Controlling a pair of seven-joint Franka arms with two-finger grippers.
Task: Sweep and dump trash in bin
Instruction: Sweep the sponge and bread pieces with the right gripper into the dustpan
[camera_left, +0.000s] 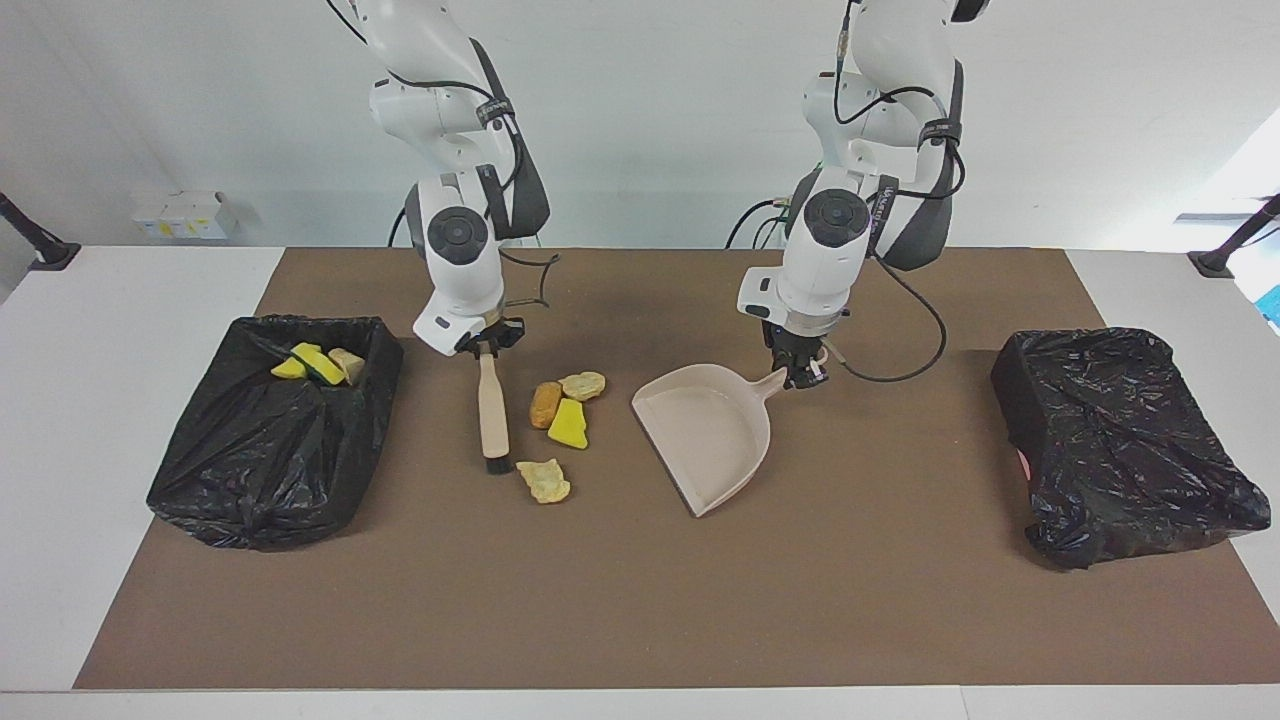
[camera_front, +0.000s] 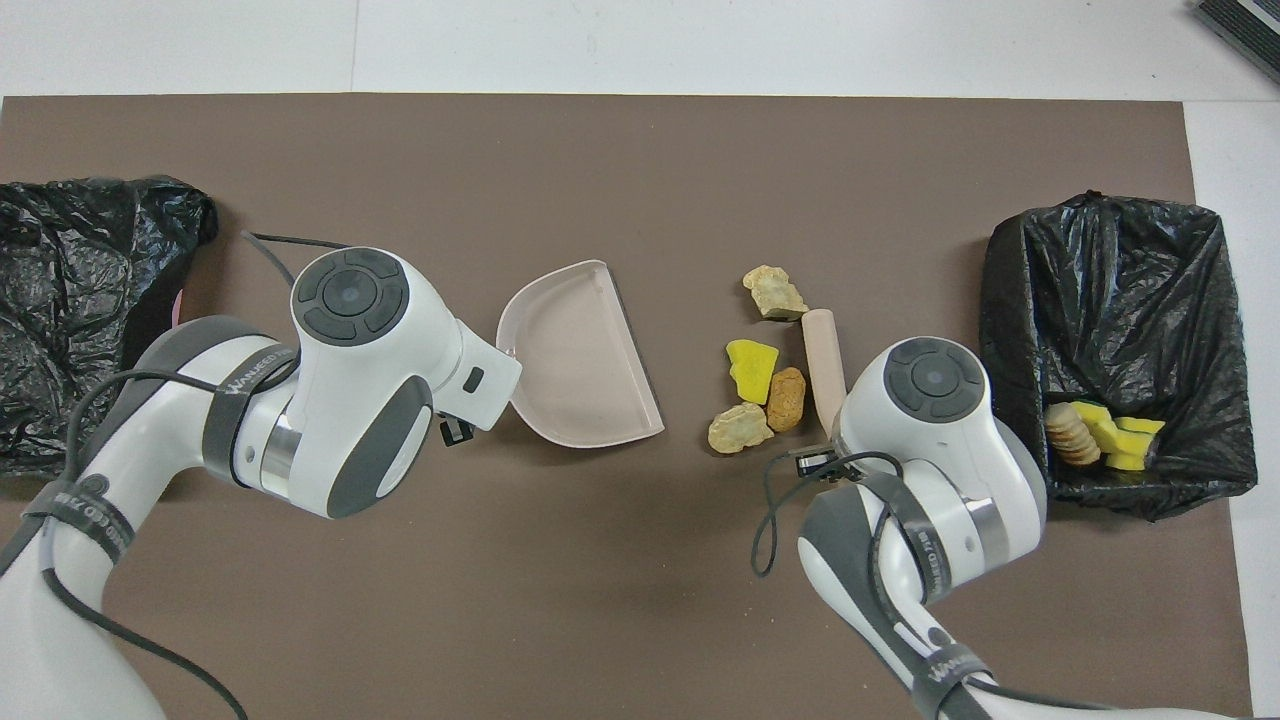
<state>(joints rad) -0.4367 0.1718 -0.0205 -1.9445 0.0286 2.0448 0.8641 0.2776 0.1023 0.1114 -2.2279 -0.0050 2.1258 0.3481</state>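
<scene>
My right gripper (camera_left: 487, 343) is shut on the top of a brush (camera_left: 491, 410) with a pale wooden handle. The brush (camera_front: 822, 362) points down at the mat, its dark bristles beside the trash. Four loose pieces lie there: an orange-brown nugget (camera_left: 545, 403), a yellow wedge (camera_left: 569, 424) and two tan chunks (camera_left: 583, 385) (camera_left: 545, 481). My left gripper (camera_left: 797, 375) is shut on the handle of the beige dustpan (camera_left: 710, 432). The dustpan (camera_front: 580, 370) turns its open edge toward the trash. The black-lined bin (camera_left: 250, 480) at the right arm's end holds more yellow and tan pieces (camera_front: 1100, 437).
A second black plastic bag (camera_left: 1120, 440) sits bunched at the left arm's end of the brown mat (camera_left: 640, 600). A black cable hangs from each wrist. White table borders the mat on three sides.
</scene>
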